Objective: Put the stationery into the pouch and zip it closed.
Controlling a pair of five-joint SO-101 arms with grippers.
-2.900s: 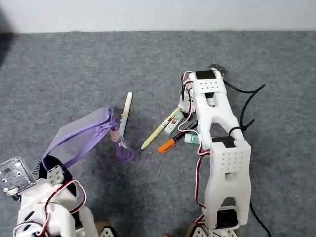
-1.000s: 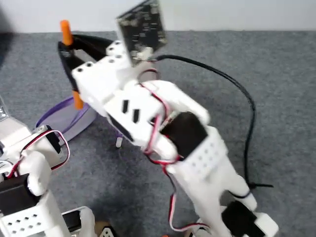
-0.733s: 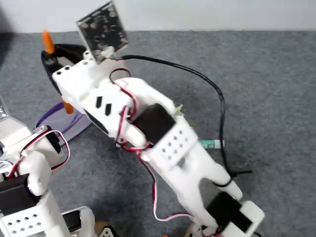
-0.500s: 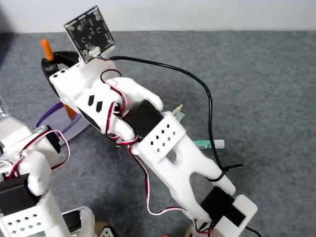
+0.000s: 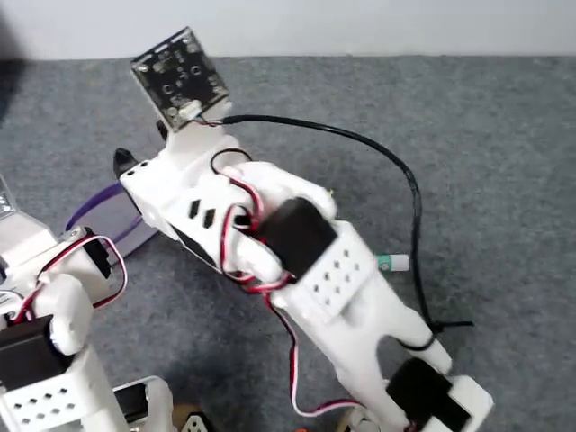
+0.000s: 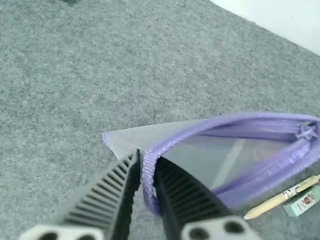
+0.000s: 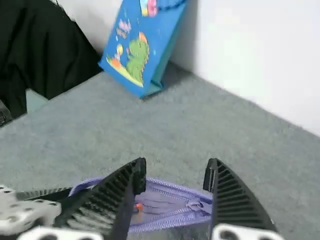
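Two arms work over a grey carpeted table (image 5: 504, 135). At the left stands the left arm (image 5: 54, 351), and its left gripper (image 6: 145, 160) is clamped tight on the purple zip edge of the pouch (image 6: 220, 150), close to one corner. The pouch is held up over the carpet just beyond that arm. It is translucent with a purple border, its mouth gapes, and the zip pull (image 6: 305, 131) sits at the far end of the opening.

Further right, the right arm (image 5: 306, 261) leans across the middle of the table toward the pouch, with a camera board (image 5: 180, 76) on its wrist and a black cable (image 5: 378, 153) running along it. Its right gripper (image 7: 176, 170) hangs above the pouch's mouth, jaws spread apart and nothing between them. Through the opening, in the right wrist view, we see a small orange thing (image 7: 136, 206) inside the pouch.

Just beside the zip-pull end of the pouch lie a cream pencil (image 6: 280, 202) and a small green box (image 6: 302, 199), close together on the carpet. To the right of the right arm, a white stick with a green band (image 5: 393, 263) peeks out from under it. Behind the table, a blue bag with a green dinosaur (image 7: 145, 45) leans against the white wall (image 7: 250, 50).
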